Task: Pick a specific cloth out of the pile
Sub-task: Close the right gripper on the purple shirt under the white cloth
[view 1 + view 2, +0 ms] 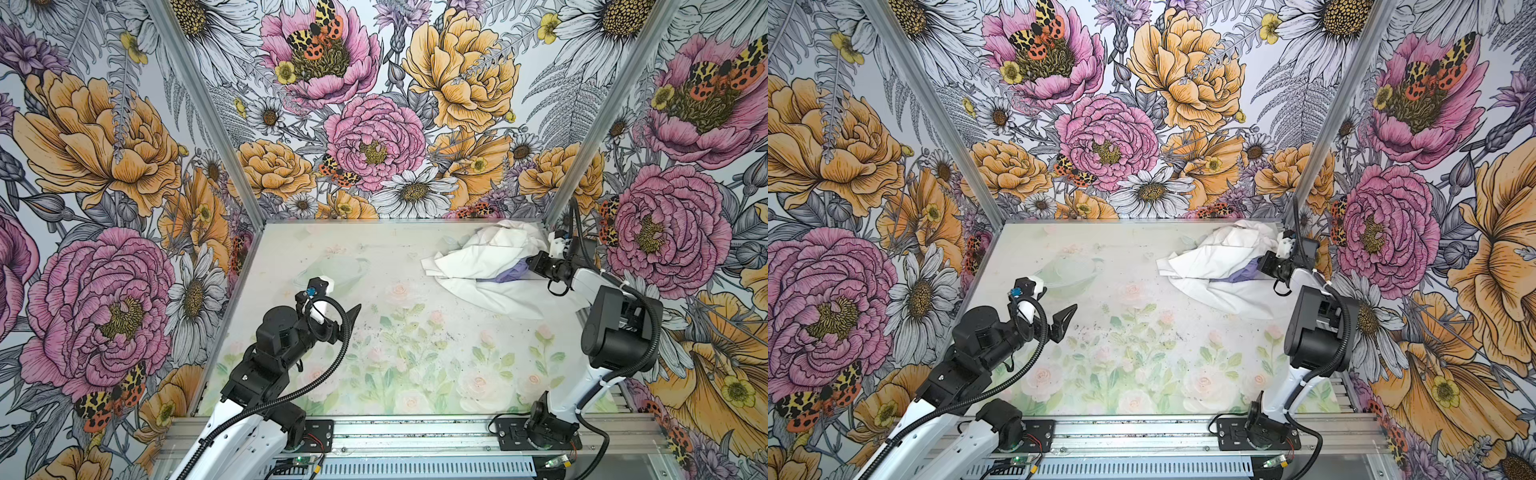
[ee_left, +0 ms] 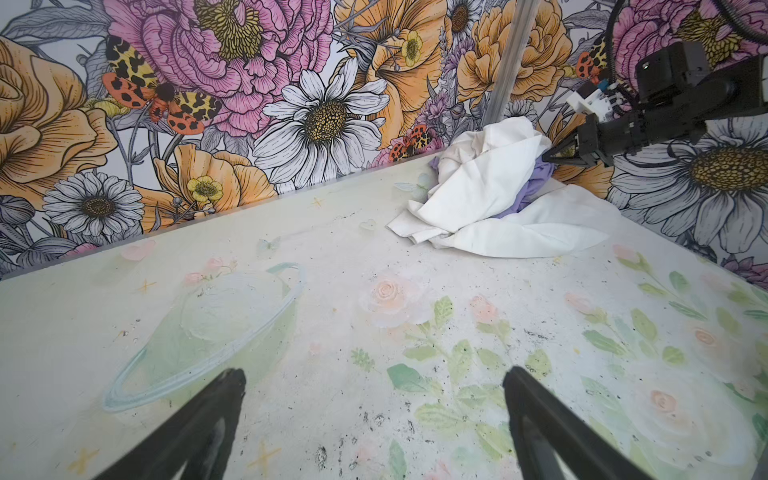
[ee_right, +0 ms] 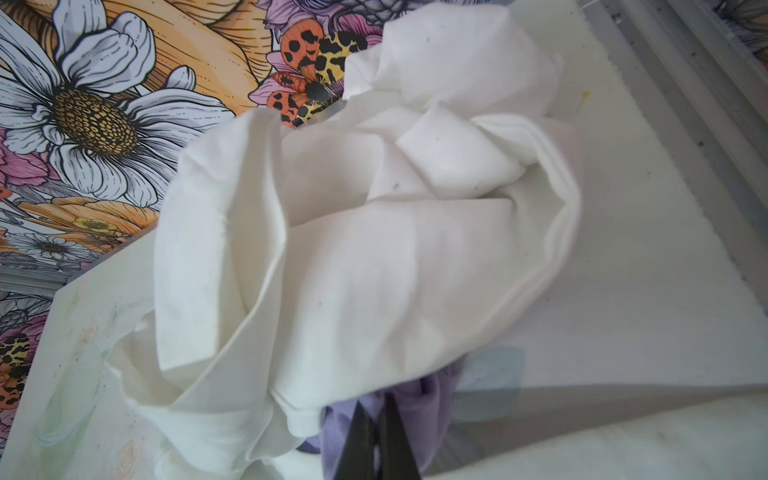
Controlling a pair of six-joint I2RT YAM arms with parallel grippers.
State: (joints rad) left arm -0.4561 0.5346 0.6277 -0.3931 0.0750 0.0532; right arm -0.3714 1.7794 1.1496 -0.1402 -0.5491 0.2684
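The pile (image 1: 478, 257) (image 1: 1217, 257) of crumpled white fabric lies at the table's far right corner in both top views. The cloth (image 1: 512, 273) (image 1: 1245, 274) is lavender and shows only as a small fold poking out from under the pile's right side. My right gripper (image 1: 530, 262) (image 1: 1261, 262) is shut on that fold. The right wrist view shows its fingertips (image 3: 395, 419) pinching purple fabric (image 3: 432, 399) below the white heap (image 3: 374, 249). My left gripper (image 1: 349, 318) (image 1: 1064, 318) hovers open and empty over the table's left middle, far from the pile (image 2: 490, 187).
The pastel flower-printed table mat (image 1: 415, 357) is boxed in by floral walls on three sides, with metal corner posts (image 1: 582, 158) close to the pile. An aluminium rail (image 1: 415, 432) with both arm bases runs along the front edge. A flat white sheet (image 1: 528, 301) spreads toward the right arm.
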